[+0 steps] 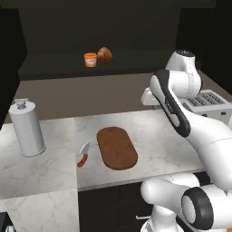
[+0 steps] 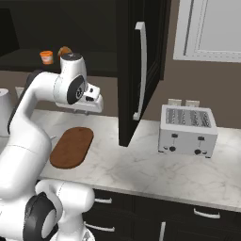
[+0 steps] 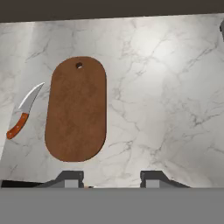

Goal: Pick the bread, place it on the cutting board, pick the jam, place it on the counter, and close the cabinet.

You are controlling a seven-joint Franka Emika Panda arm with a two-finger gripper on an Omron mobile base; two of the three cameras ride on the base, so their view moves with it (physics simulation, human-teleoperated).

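With its fingers apart and empty, the hand (image 3: 111,178) hung over the veined marble worktop (image 3: 166,100), so it needed to rise to the small golden-brown roll (image 1: 104,55) on the open black cabinet's shelf (image 1: 54,63).

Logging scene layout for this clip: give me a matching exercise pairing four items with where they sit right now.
Things:
1. bread
2. cutting board
3. knife
4. toaster

Places:
A. on the counter, right of the open cabinet door
B. on the cabinet shelf beside the jam
C. flat on the counter, nothing on it
D. on the counter, just left of the board

Pairs: 1-B, 2-C, 3-D, 4-A
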